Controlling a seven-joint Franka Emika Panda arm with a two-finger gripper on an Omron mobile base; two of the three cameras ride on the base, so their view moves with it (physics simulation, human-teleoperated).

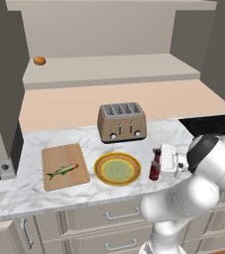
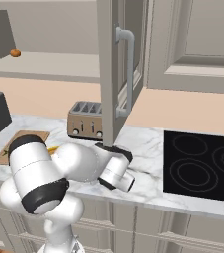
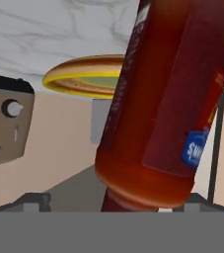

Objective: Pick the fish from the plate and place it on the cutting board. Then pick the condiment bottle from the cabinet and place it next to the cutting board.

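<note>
Now the white robot arm's claw [image 1: 159, 161] is opened wide, with the small dark red-brown sauce bottle [image 1: 155, 165] right in front of it, between the open tips. The bottle stands upright on the white marble counter [image 1: 15, 193], so its long way points up. It sits just beside the round yellow-rimmed plate [image 1: 117, 168], on the plate's right. Past the plate lies the light wooden cutting board [image 1: 64, 166] with the little grey-green fish [image 1: 62, 171] on it. The claw should back away without knocking the bottle.

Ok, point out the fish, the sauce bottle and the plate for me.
fish [image 1: 63, 171], left base view, middle of its body.
sauce bottle [image 1: 155, 167], left base view, its dark body.
plate [image 1: 100, 162], left base view, yellow-orange rim, left side.
</note>
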